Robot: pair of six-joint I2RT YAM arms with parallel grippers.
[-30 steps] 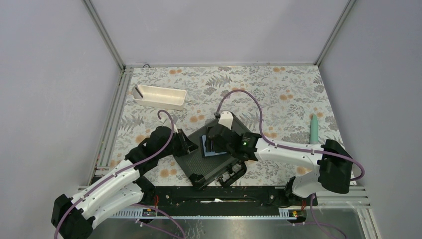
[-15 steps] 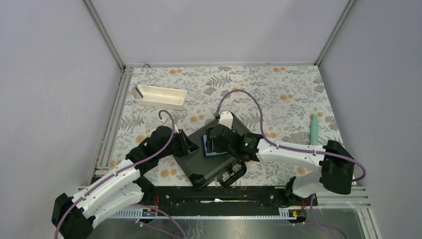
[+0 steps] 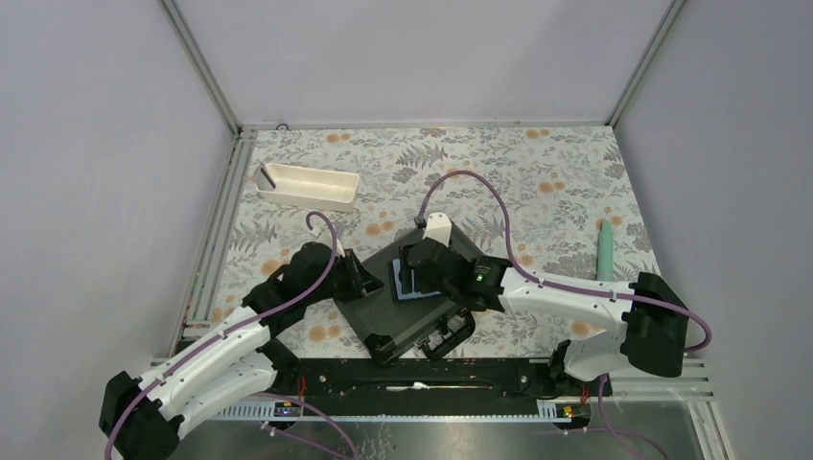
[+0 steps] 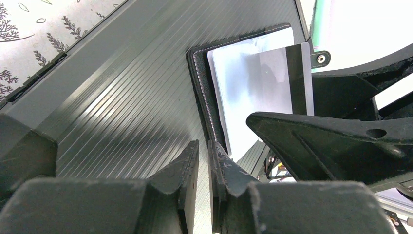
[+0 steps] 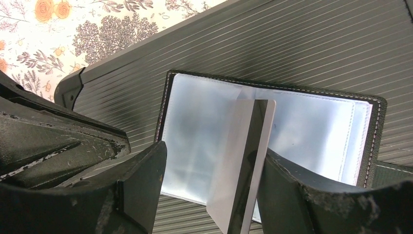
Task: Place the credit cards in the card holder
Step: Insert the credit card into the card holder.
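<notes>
Right pincer (image 5: 214, 151) of mine was open around a pale, dark-striped plastic credit card (image 5: 234, 165) over flowered cloth (image 3: 537, 182), grey walls (image 3: 422, 57) around; the open black card holder (image 5: 311, 131) lay on the ribbed black case (image 5: 292, 44).

Your overhead view is bright and even, with soft shadows. In your wrist views, glare whitens the card holder (image 5: 316, 126) pockets and the credit card (image 5: 248, 161) above it and streaks the ribbed case (image 4: 122, 97) around it. The near fingers (image 5: 63, 195) blur.

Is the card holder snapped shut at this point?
No: the card holder lies open on the black case, its clear pockets exposed, while the right gripper is open around a card over it.
</notes>
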